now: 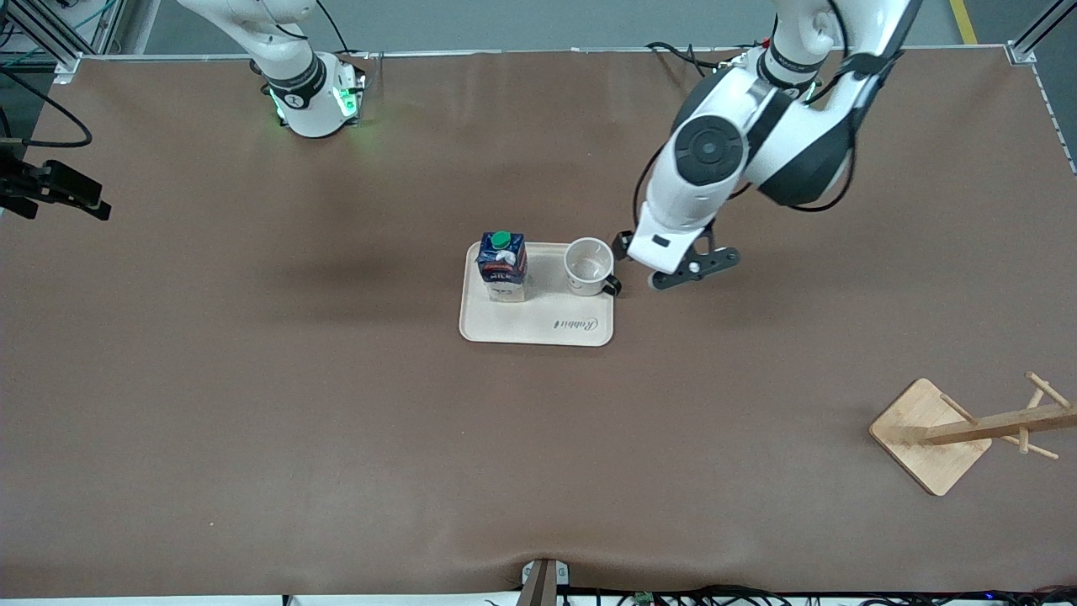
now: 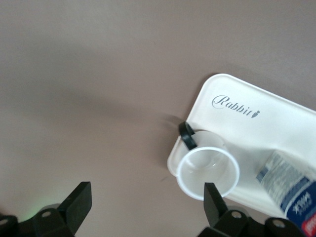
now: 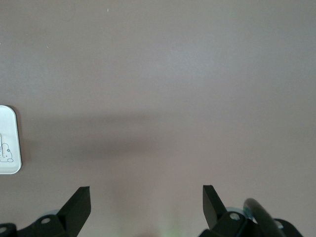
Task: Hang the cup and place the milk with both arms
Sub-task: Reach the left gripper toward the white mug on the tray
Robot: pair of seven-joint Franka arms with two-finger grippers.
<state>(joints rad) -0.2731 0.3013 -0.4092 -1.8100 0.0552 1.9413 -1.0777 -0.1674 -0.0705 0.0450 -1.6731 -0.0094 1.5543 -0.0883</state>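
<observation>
The white cup (image 1: 589, 266) stands upright on a cream tray (image 1: 538, 328) at mid-table, its black handle (image 1: 613, 286) pointing toward the left arm's end. The dark blue milk (image 1: 501, 265) with a green cap stands on the same tray, beside the cup. My left gripper (image 1: 675, 266) is open and empty, hovering over bare table just off the tray's edge next to the cup. In the left wrist view the cup (image 2: 208, 170), its handle (image 2: 187, 134), the tray (image 2: 256, 123) and the milk (image 2: 291, 190) show, with the left gripper (image 2: 146, 202) beside the cup. My right gripper (image 3: 146, 202) is open over bare table.
A wooden mug rack (image 1: 968, 429) with pegs stands on a square base at the left arm's end, near the front camera. My black right gripper juts in at the right arm's end. A white tray corner (image 3: 7, 140) shows in the right wrist view.
</observation>
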